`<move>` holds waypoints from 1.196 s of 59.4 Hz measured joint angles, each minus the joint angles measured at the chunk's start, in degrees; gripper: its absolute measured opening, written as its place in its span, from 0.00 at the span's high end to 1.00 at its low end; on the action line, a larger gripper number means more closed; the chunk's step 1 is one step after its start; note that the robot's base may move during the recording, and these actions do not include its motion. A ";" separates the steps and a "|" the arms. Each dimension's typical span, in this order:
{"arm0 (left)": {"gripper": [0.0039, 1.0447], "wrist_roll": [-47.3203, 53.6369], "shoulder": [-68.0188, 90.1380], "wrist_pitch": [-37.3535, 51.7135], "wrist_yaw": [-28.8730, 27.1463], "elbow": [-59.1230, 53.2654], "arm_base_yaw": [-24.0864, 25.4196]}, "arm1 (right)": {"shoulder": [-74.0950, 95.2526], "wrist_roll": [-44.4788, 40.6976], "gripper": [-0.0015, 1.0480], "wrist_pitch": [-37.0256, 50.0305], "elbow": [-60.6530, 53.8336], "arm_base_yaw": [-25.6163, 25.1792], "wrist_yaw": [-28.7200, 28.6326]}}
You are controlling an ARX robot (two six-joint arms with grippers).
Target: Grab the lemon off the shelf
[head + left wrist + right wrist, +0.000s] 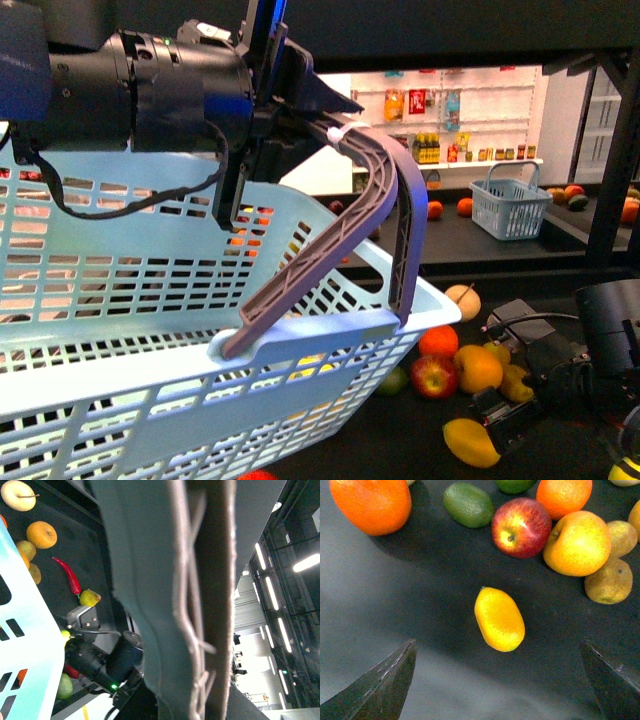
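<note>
**A:** While our left gripper (335, 125) hangs clamped on the handle (385, 200) of the pale blue basket (150, 330), the front view has our right gripper (508, 412) low over the deck of the shelf (380, 445), just beside the lemon (470, 442).

**B:** So we're on the approach, grasp not yet made?

**A:** That's our read. The lemon lies alone on the near side of the fruit pile, with the basket's corner hanging above and to its left.

**B:** Left wrist view?

**A:** Mostly the handle (165, 580) filling the lens, with a red chilli (67, 575) and loose fruit on the deck beyond. We can't pick the lemon out for sure there.

**B:** And the right wrist?

**A:** Best seat we've got. The lemon (499, 620) is dead centre between our fingers (380, 690), which are spread wide and holding nothing.

**B:** Room to work?

**A:** Bare deck on both flanks, where the fingers would land. The red apple (521, 527) and a yellow-orange fruit (577, 542) sit beyond it, apart. Next, we reckon, comes a straight drop, then a close across its narrow waist, gently, since it could roll
</note>
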 joint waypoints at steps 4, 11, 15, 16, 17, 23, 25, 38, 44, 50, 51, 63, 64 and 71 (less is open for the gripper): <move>0.92 0.00 0.00 0.00 0.02 0.00 0.00 | 3.65 -0.48 0.07 -0.66 3.32 0.28 1.70; 0.92 0.04 0.00 0.00 0.13 0.02 0.00 | 9.94 -1.44 0.07 -2.97 9.77 0.61 3.93; 0.92 0.02 0.00 0.00 0.13 0.00 0.00 | 13.88 -1.55 0.07 -4.33 13.97 0.83 4.00; 0.92 0.02 0.00 0.00 0.11 0.00 0.00 | 14.36 -1.55 0.07 -4.50 14.49 0.85 4.00; 0.92 0.04 0.00 0.00 0.11 0.00 0.00 | 15.26 -1.57 0.07 -4.79 15.45 0.90 4.00; 0.92 0.00 0.00 0.00 0.13 0.00 0.00 | 19.15 -1.79 0.07 -6.14 20.04 1.03 4.61; 0.92 -0.02 0.00 0.00 0.13 0.00 0.00 | 20.22 -1.79 0.07 -6.49 21.38 1.03 5.05; 0.92 0.04 0.00 0.00 0.04 0.00 0.00 | 25.49 -2.16 0.07 -8.35 28.68 1.05 5.44; 0.92 0.00 0.00 0.00 0.17 0.00 0.00 | 26.82 -2.40 0.07 -8.83 30.75 1.05 5.42; 0.92 0.00 0.00 0.00 0.15 0.00 0.00 | 27.96 -2.60 0.07 -9.66 32.65 1.05 5.51; 0.92 0.00 0.00 0.00 0.15 0.02 0.00 | 28.11 -2.60 0.07 -9.73 32.89 1.05 5.51; 0.92 0.02 0.00 0.00 0.11 0.00 0.00 | 30.95 -2.40 0.08 -10.64 36.74 1.05 5.75; 0.92 0.02 0.00 0.00 0.11 0.00 0.00 | 31.17 -2.38 0.10 -10.86 37.03 1.05 5.75; 0.92 0.02 0.00 0.00 0.15 0.00 0.00 | 31.71 -2.32 0.25 -11.43 37.77 1.05 5.70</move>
